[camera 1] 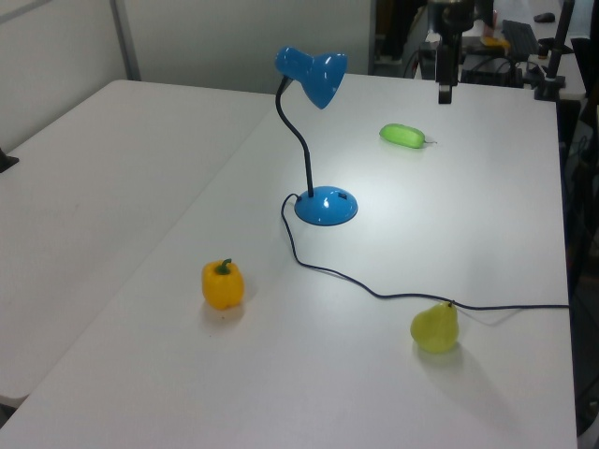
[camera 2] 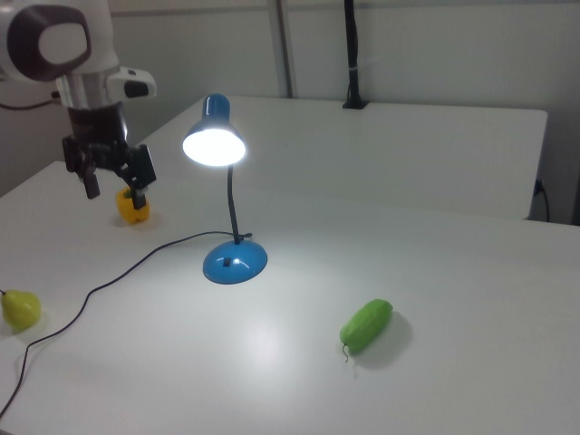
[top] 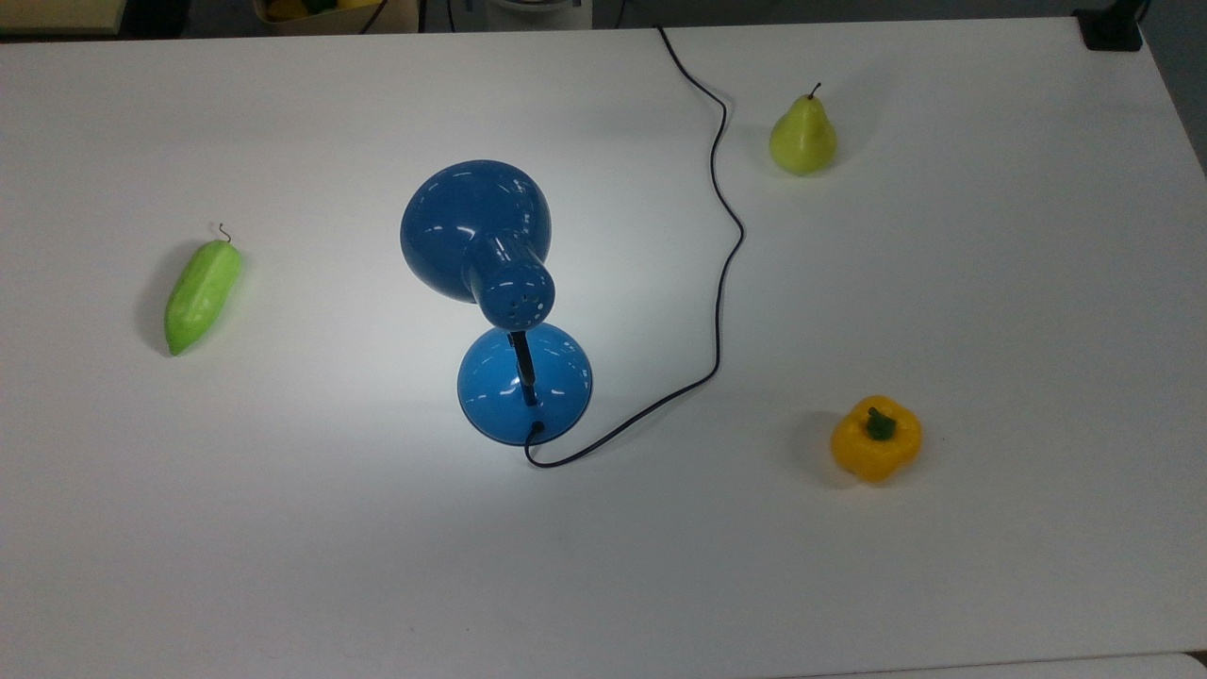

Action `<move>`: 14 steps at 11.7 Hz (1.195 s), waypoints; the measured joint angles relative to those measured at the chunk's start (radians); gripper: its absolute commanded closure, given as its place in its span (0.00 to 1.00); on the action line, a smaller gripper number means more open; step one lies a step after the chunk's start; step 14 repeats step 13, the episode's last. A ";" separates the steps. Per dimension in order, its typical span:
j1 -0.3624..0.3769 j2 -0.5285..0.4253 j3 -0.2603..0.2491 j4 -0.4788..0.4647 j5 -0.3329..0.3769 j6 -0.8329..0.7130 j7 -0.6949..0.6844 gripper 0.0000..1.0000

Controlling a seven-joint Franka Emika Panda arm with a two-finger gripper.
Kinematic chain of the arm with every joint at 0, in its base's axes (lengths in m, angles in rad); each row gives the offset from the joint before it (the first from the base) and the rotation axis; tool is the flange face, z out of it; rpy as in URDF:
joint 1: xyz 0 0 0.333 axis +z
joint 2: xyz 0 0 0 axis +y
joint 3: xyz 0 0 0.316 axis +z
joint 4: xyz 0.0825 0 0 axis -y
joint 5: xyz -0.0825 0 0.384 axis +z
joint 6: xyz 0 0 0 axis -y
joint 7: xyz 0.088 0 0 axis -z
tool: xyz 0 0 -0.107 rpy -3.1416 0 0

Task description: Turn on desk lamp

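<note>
White table (top: 943,585), seemingly pale walls (camera 2: 435,45)

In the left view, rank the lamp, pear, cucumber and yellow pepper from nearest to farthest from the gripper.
The gripper hangs raised at the left view's top right.
1. Cucumber: far side under the gripper.
2. Lamp: its shade, left of the gripper at about the same height.
3. Pear: near right.
4. Yellow pepper: near left.
</note>
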 measured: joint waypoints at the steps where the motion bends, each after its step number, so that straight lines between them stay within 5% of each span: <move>1: -0.004 0.000 -0.004 0.043 0.004 -0.033 0.036 0.00; 4: -0.008 0.003 -0.037 0.089 0.005 -0.028 0.095 0.00; 8: -0.009 0.042 -0.049 0.089 0.005 0.141 -0.026 0.00; 14: -0.009 0.059 -0.052 0.089 0.005 0.154 -0.069 0.00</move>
